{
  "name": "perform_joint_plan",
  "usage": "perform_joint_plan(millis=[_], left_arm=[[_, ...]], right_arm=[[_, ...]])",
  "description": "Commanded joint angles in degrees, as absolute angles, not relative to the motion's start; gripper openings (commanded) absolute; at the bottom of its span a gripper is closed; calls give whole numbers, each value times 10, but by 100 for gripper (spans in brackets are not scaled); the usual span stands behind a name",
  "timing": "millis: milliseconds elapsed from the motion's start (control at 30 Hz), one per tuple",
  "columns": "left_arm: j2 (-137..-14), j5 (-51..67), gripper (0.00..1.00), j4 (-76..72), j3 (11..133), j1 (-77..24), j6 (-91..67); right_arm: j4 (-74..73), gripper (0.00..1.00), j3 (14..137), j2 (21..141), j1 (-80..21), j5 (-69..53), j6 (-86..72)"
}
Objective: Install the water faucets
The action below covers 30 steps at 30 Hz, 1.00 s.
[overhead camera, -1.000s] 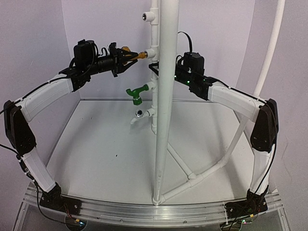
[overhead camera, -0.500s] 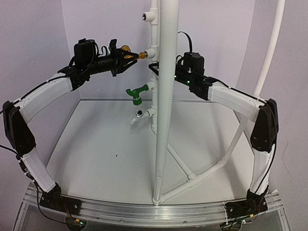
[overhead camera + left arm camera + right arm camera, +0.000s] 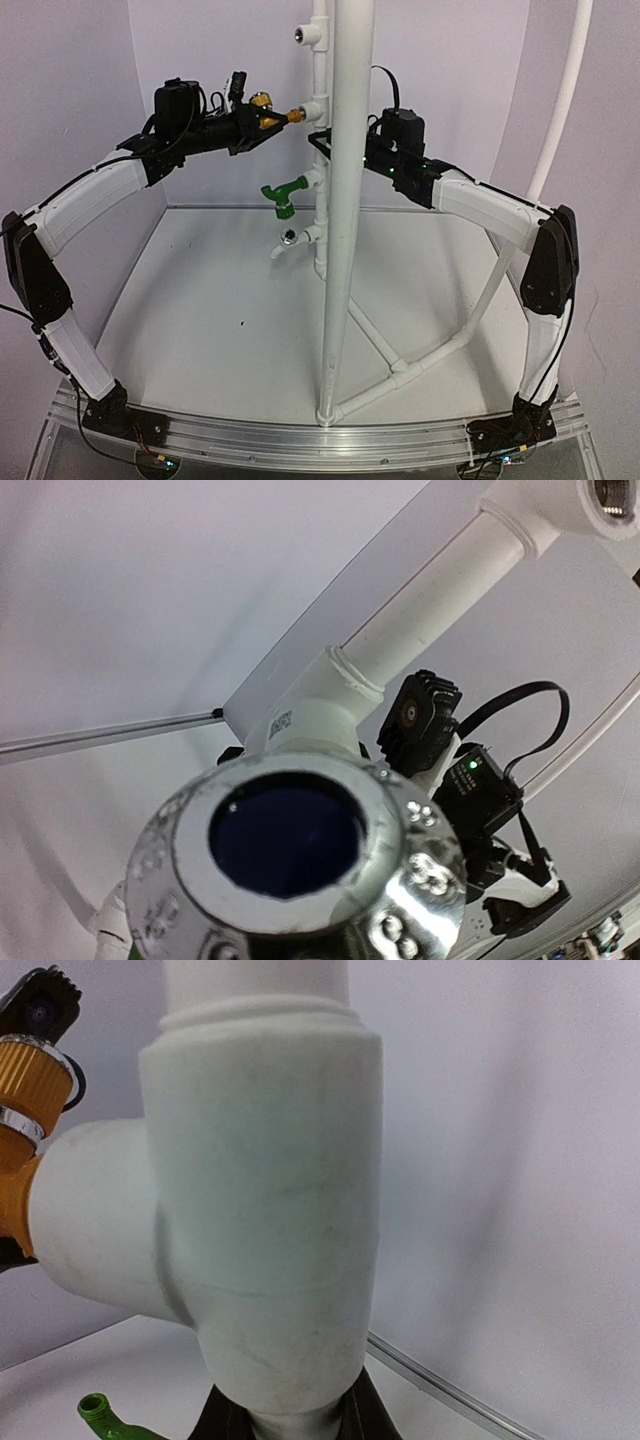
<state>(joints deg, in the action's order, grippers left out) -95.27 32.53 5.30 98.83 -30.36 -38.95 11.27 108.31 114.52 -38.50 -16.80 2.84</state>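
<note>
The brass-gold faucet is level, with its threaded end at a white tee fitting on the upright thin pipe. My left gripper is shut on it. In the left wrist view its round knob, silver with a dark blue centre, fills the bottom and hides my fingers. The green faucet sits in the tee below, knob down. My right gripper is shut on the thin pipe just under the brass faucet's tee. Its dark fingers flank the pipe. The brass faucet shows at the left edge.
A thick white pole stands in front of the thin pipe and hides part of my right gripper. An open tee sits at the top and a white faucet low down. Slanted pipes cross the floor at right. White walls close in behind.
My left wrist has rolled with the brass faucet in its grip, turning it at the tee; one finger now points upward. The right arm has not moved.
</note>
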Motion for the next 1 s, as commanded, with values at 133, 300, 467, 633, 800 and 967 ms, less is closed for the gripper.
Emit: perform_joint_plan(millis=[133, 300, 467, 633, 800, 967], left_arm=[[-938, 257, 0, 112, 1007, -330, -135], [-933, 223, 0, 114, 997, -346, -13], [-913, 194, 0, 93, 956, -350, 115], [-901, 165, 0, 48, 921, -350, 222], [-903, 169, 2, 39, 909, -350, 268], [-899, 161, 23, 41, 896, -350, 275]], right_arm=[[96, 0, 1089, 1123, -431, -322, 15], [95, 0, 1088, 1123, -431, -322, 16], [95, 0, 1086, 1122, -431, -322, 18], [95, 0, 1087, 1123, -431, -323, 18], [95, 0, 1086, 1123, -431, -323, 18], [95, 0, 1086, 1123, -431, -318, 18]])
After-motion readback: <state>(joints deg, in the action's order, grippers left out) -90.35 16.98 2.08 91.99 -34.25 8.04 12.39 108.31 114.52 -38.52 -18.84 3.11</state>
